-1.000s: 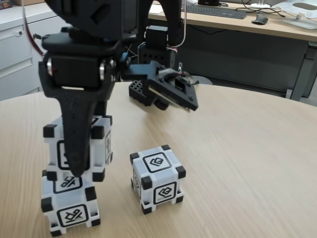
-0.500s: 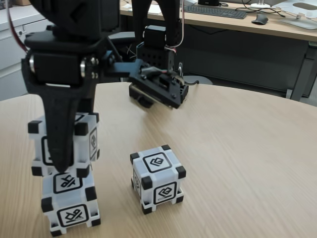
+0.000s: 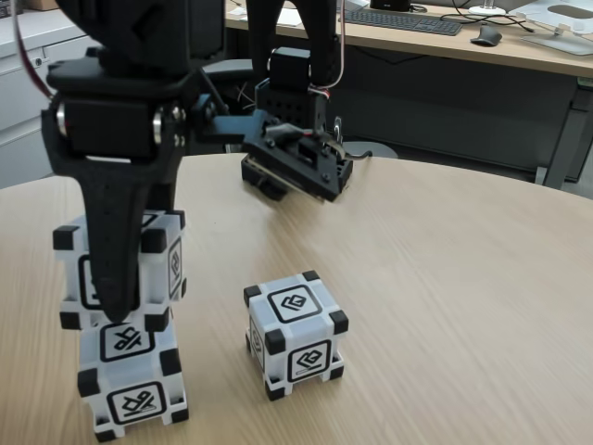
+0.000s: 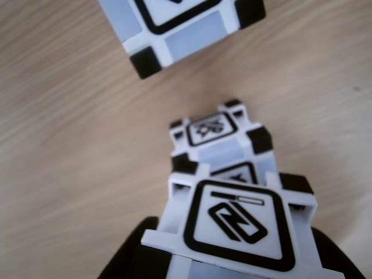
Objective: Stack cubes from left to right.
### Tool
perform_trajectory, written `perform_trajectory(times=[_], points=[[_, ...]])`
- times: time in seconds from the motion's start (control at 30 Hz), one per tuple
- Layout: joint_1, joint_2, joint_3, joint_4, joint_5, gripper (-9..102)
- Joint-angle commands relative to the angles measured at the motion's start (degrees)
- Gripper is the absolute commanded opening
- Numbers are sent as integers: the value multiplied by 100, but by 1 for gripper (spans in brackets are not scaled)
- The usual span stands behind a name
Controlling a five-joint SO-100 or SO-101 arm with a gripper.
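On the table, gripper holds upper cube, seemingly offset.

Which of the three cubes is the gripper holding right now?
The upper left cube, clamped between the black fingers, offset atop the lower cube. The right cube stands alone.

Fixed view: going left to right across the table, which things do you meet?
The stack of two cubes, upper cube held by the tool above the lower cube → the lone cube → bare table.
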Motion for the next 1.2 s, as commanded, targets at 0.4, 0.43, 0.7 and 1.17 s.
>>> perform_trajectory(times=[0.4, 0.43, 0.7, 1.17], points=[[26, 264, -132, -53, -396, 25], [26, 264, -132, -53, -404, 27], [26, 264, -132, -53, -431, 37], [-70, 352, -26, -35, -492, 41]])
